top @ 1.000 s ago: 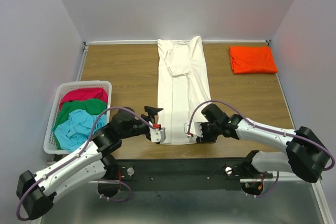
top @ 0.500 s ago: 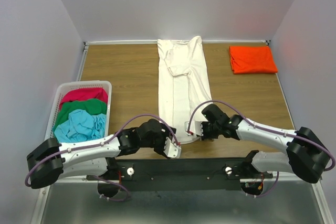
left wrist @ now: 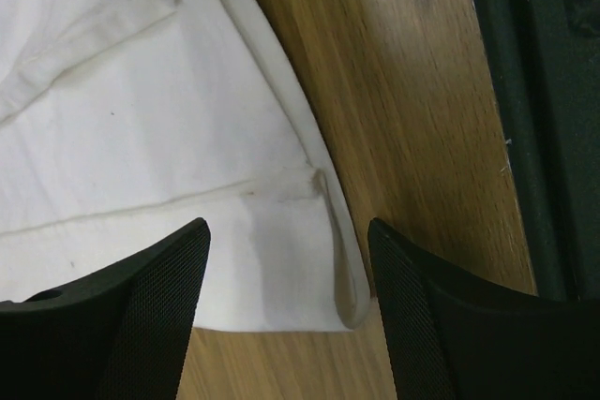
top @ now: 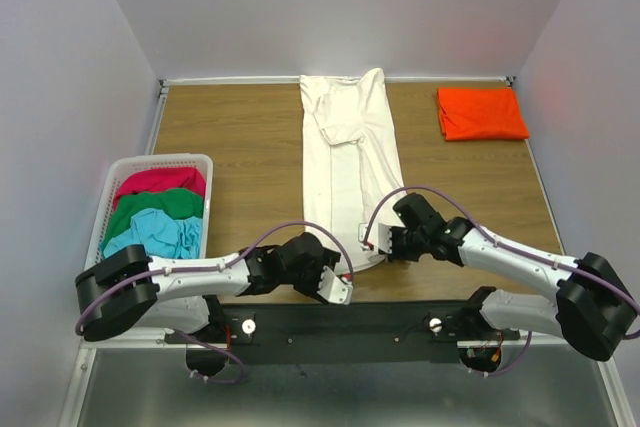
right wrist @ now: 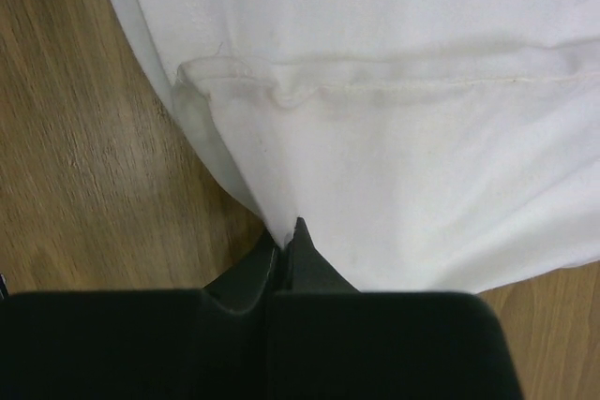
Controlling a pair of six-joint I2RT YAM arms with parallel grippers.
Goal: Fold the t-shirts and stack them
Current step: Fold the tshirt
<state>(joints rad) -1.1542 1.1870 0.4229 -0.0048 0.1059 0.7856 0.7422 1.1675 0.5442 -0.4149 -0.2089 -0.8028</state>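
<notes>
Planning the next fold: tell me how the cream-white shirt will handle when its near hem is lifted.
Likely floppy: the cream-white shirt puckers at the hem where the right gripper pinches it. Probably light: thin layers lie flat on the table. The unheld corner under the open left gripper would probably sag.

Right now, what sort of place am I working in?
Probably a lab test cell staged for laundry folding: plain white walls box in a wooden table, with a lattice basket of coloured shirts and a cream-white t-shirt laid flat.
</notes>
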